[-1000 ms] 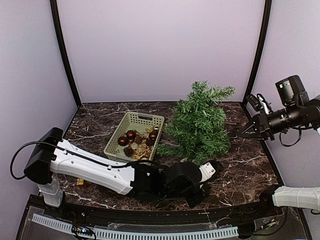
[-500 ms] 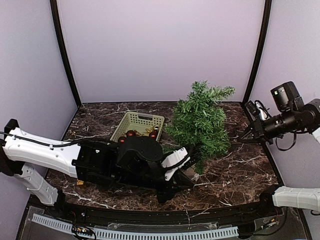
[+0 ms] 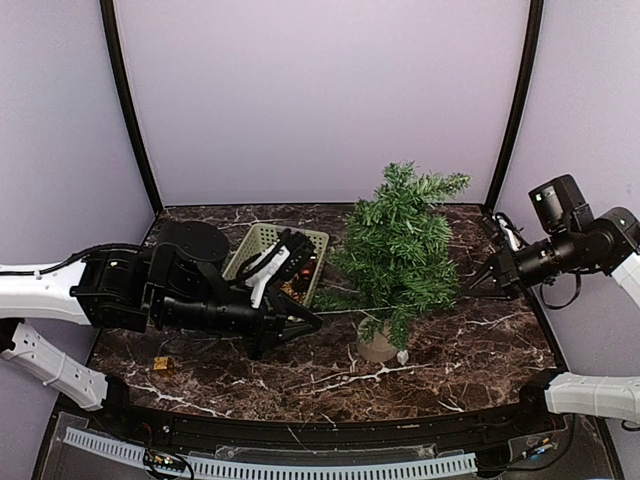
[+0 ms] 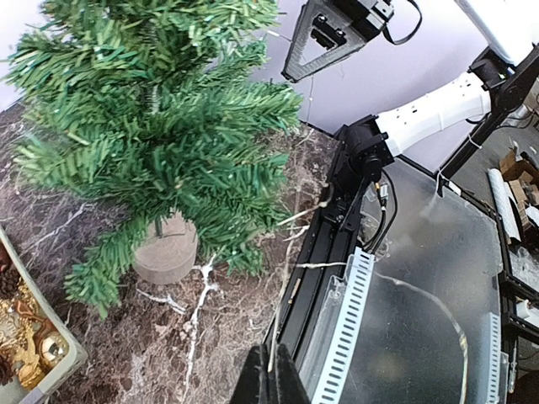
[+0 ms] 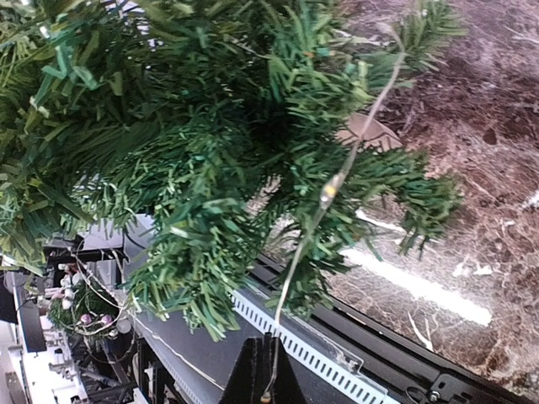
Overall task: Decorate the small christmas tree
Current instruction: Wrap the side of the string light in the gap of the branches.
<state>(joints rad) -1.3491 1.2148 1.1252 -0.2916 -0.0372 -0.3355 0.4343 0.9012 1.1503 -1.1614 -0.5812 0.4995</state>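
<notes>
Left end effector at 8 o'clock of the small christmas tree, right end effector at 3 o'clock. Both are pinched shut on the fairy-light wire, stretching it across the branches, presumably to drape it. The tree stands upright on the worktop.

It looked like a robotics lab cell: plain lilac backdrop panels on black poles enclosed a dark marble-patterned table, with a slotted white cable duct along its near edge.

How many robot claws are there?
2. The left gripper is low, left of the small christmas tree; the right gripper is on its right side. Each is shut on the thin light wire.
</notes>
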